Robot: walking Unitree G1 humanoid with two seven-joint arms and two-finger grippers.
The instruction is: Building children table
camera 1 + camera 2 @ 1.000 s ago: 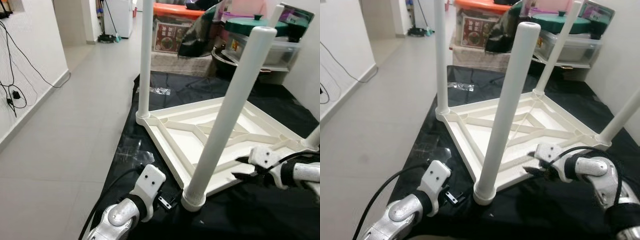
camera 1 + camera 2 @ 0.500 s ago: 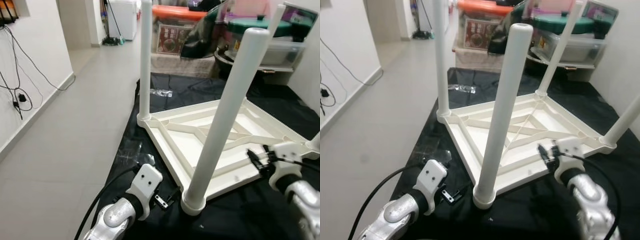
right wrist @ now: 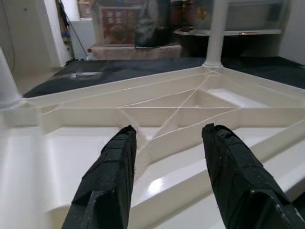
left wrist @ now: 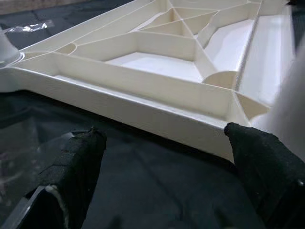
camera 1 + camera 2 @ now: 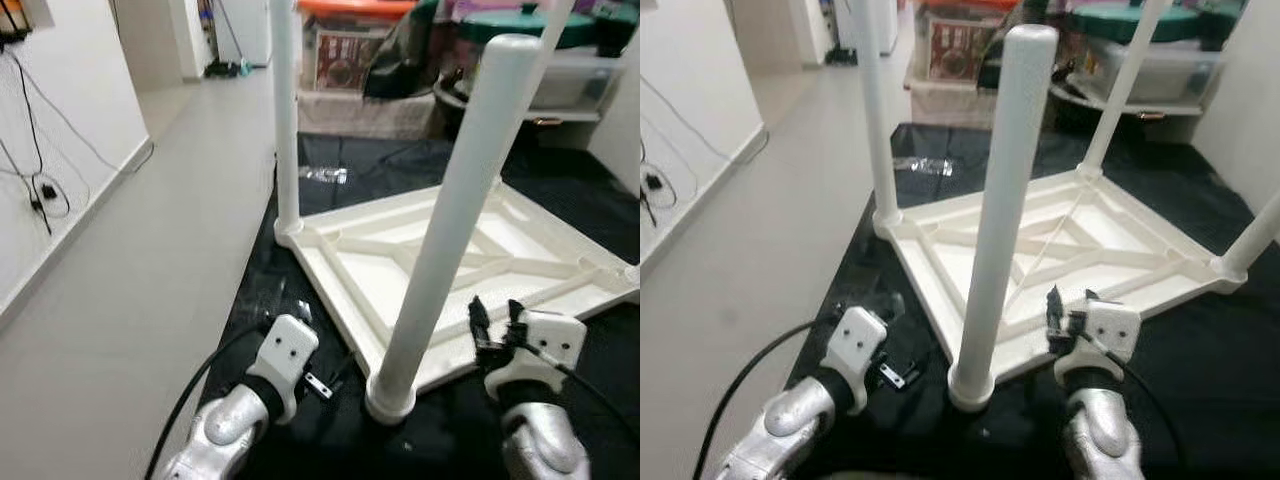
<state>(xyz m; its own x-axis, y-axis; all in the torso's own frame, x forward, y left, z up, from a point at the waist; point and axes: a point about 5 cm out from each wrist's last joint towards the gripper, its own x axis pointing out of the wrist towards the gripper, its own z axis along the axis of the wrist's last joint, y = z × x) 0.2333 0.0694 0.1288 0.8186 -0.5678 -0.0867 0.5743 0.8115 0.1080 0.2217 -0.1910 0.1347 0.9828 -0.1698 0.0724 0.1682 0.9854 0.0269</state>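
Note:
The white children's table (image 5: 350, 290) lies upside down on a black sheet (image 5: 590, 380), its ribbed underside facing up. Its legs stand upright; the nearest leg (image 5: 452, 220) rises from the front corner, and another leg (image 5: 285, 110) stands at the left corner. My left gripper (image 5: 330, 378) is low on the sheet just left of the front corner, open, with the table's rim (image 4: 143, 95) beyond its spread fingers (image 4: 71, 162). My right gripper (image 5: 497, 320) is open at the near right edge, pointing over the rim (image 3: 71, 157) with its fingers (image 3: 112, 176) apart and nothing held.
Storage bins and pots (image 5: 520, 60) crowd the back behind the sheet. A clear plastic bag (image 5: 322, 176) lies on the sheet beyond the left leg. Tiled floor (image 5: 150, 250) runs along the left, with a white wall and hanging cables (image 5: 40, 190).
My right arm swung in from the right side to the table's near edge, its fingers now pointing forward over the rim. The left gripper stayed by the front corner. The camera tilted slightly.

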